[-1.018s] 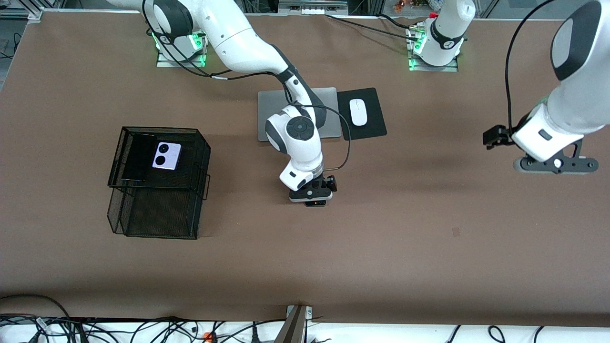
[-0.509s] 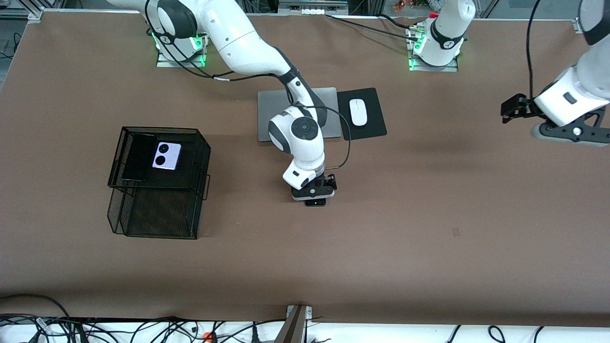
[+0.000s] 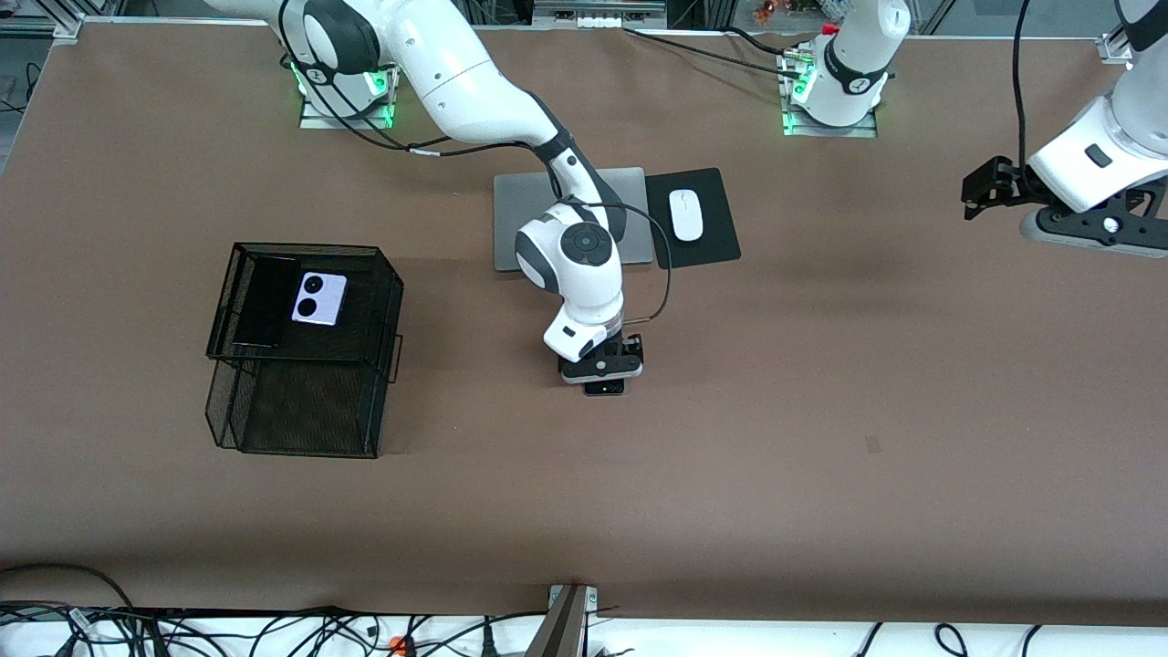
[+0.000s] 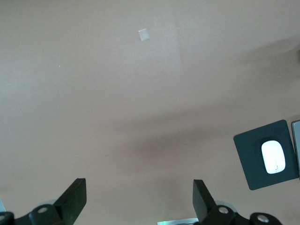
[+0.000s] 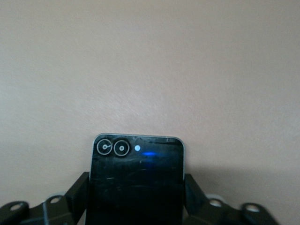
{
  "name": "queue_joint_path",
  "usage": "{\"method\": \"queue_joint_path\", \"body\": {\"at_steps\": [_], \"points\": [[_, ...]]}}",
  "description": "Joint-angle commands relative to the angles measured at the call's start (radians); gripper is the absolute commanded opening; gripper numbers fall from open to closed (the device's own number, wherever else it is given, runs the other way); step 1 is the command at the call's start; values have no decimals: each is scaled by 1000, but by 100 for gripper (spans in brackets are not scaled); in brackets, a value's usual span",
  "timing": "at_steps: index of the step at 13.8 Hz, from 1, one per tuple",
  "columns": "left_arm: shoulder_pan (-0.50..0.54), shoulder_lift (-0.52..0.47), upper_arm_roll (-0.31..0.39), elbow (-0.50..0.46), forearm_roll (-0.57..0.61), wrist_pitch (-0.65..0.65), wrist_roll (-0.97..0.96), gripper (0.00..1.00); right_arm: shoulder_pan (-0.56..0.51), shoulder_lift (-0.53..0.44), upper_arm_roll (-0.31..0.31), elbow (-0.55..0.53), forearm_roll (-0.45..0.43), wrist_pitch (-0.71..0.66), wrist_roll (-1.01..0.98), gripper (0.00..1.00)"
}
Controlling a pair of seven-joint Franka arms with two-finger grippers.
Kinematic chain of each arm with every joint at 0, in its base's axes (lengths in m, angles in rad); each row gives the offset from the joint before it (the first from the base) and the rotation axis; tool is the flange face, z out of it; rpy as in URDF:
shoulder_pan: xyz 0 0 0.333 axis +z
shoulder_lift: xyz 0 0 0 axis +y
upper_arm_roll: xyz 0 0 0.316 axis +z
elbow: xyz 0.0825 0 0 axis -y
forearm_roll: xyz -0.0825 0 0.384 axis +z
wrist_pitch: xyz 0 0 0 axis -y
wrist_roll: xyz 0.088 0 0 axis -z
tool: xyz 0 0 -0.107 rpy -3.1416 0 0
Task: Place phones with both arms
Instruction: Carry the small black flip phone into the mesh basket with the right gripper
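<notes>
A squarish black phone (image 5: 136, 164) lies flat on the brown table near its middle, and only its edge (image 3: 605, 388) shows under the hand in the front view. My right gripper (image 3: 602, 376) is down over it. In the right wrist view this gripper (image 5: 136, 187) is closing on the phone, one finger at each side. A lilac-white phone (image 3: 318, 298) with two black circles rests on the top tier of a black mesh basket (image 3: 383, 274), beside a long black slab phone (image 3: 258, 306). My left gripper (image 3: 1090, 230) hangs open over bare table at the left arm's end, nothing between its fingers (image 4: 75, 197).
A closed grey laptop (image 3: 520, 205) lies close to the robots' bases, partly under the right arm. Beside it a white mouse (image 3: 686, 214) sits on a black pad (image 3: 712, 242); both mouse (image 4: 273, 157) and pad (image 4: 248, 154) show in the left wrist view.
The left arm has swung its gripper up and away toward the table's end. The right gripper has stayed down over the squarish black phone, shifting only slightly.
</notes>
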Motion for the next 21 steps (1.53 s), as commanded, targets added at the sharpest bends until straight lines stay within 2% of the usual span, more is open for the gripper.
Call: {"method": "queue_joint_path", "body": {"at_steps": [1, 4, 7, 10, 12, 13, 15, 19, 21], "points": [[3, -48, -18, -39, -19, -9, -6, 100, 1, 30, -7, 25, -8, 11, 8, 26], [7, -22, -13, -16, -54, -6, -5, 100, -9, 7, -14, 25, -9, -18, -1, 24], [36, -7, -8, 38, -72, -11, -3, 100, -37, -81, -73, 26, -3, -175, -33, 24], [50, -4, -8, 62, -67, -11, -5, 100, -178, -224, -61, 25, 21, -337, -215, 24], [50, -4, -8, 66, -70, -9, -6, 100, -280, -292, -57, 25, 105, -430, -385, 25], [50, -2, -8, 66, -70, -9, -6, 100, -331, -307, -59, 25, 139, -479, -463, 25], [50, 2, -8, 66, -64, -9, -5, 100, -409, -332, -67, 25, 141, -562, -573, 25], [66, 13, -8, 64, -61, -12, -6, 100, -518, -332, -74, -14, 138, -589, -691, 25], [73, 14, -8, 64, -61, -12, -8, 100, -536, -329, -76, -76, 135, -569, -697, 25]]}}
